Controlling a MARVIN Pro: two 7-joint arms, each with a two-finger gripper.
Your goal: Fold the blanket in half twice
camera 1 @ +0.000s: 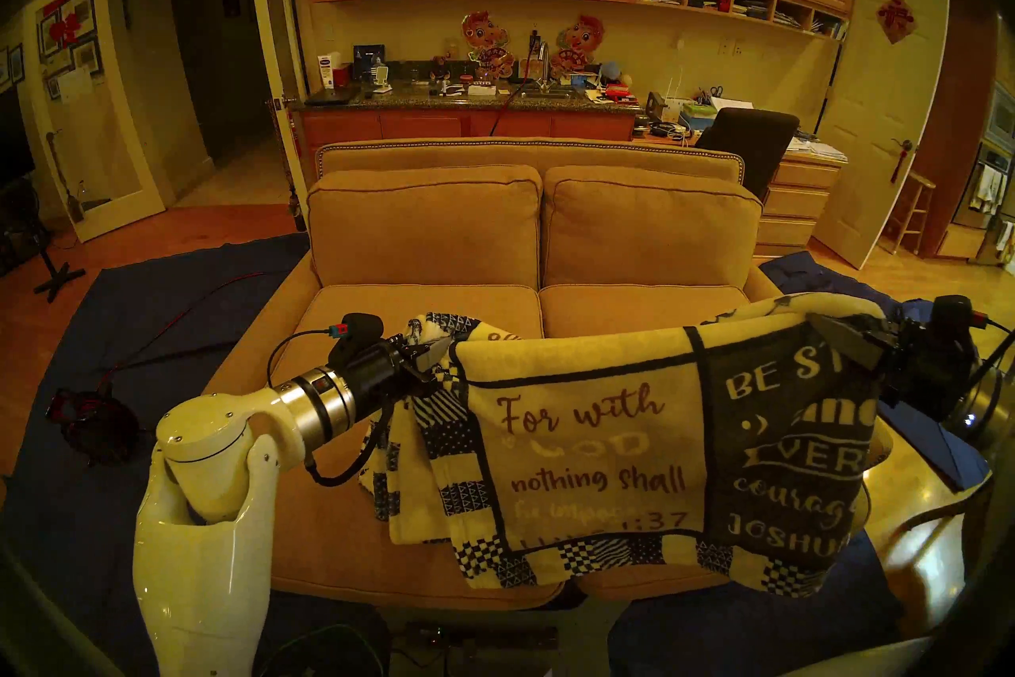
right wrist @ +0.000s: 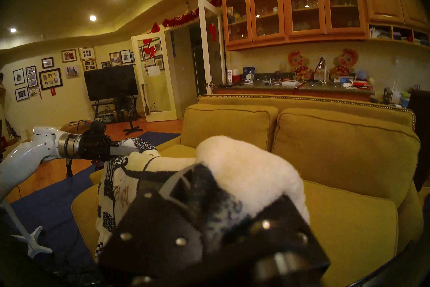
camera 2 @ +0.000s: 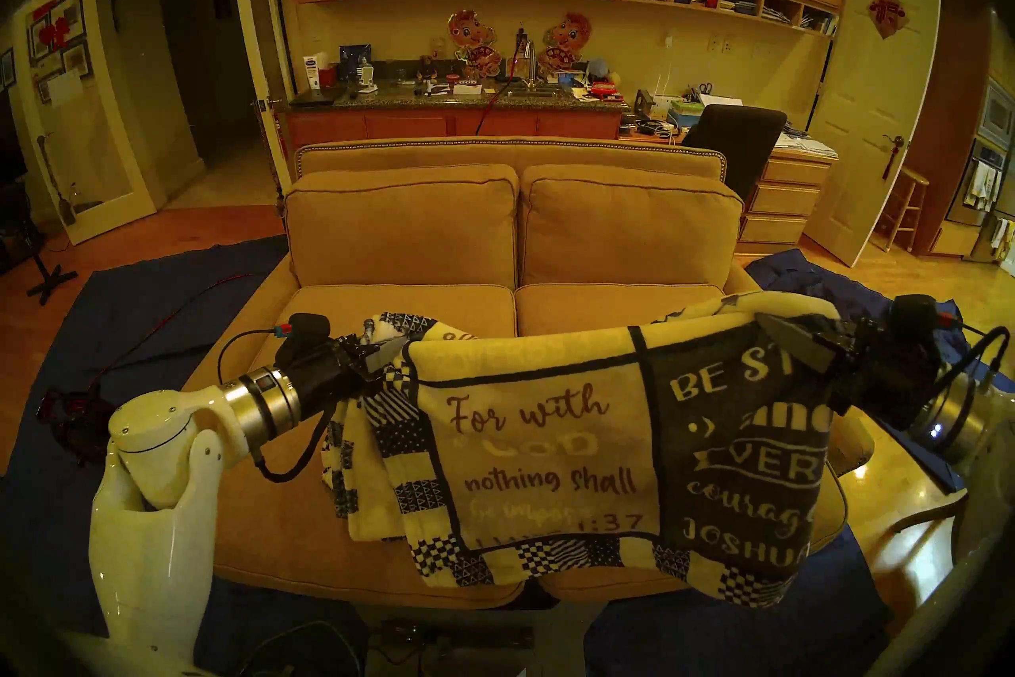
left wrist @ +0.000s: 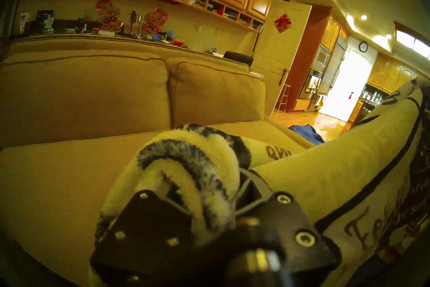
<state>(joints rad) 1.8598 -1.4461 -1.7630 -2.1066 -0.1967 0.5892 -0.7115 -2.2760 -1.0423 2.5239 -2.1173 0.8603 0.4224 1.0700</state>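
Observation:
The blanket [camera 1: 593, 439], cream and navy with "For with" and "JOSHUA" text panels and a checkered border, hangs doubled over in the air, stretched between my two grippers in front of the sofa. My left gripper [camera 1: 439, 351] is shut on its top left corner, where several layers bunch and droop. My right gripper [camera 1: 840, 338] is shut on the top right corner. The left wrist view has fluffy blanket [left wrist: 325, 174] pinched in the left gripper [left wrist: 204, 186]. In the right wrist view the cream back of the blanket [right wrist: 244, 158] bulges over the right gripper [right wrist: 223, 188].
A tan two-seat sofa [camera 1: 428, 242] stands right behind the hanging blanket. Plain dark blue cloths [camera 1: 137, 330] cover the floor on both sides. A red cable bundle [camera 1: 93, 417] lies at the left. Glossy wooden floor [camera 1: 906, 494] is at the right, below my right arm.

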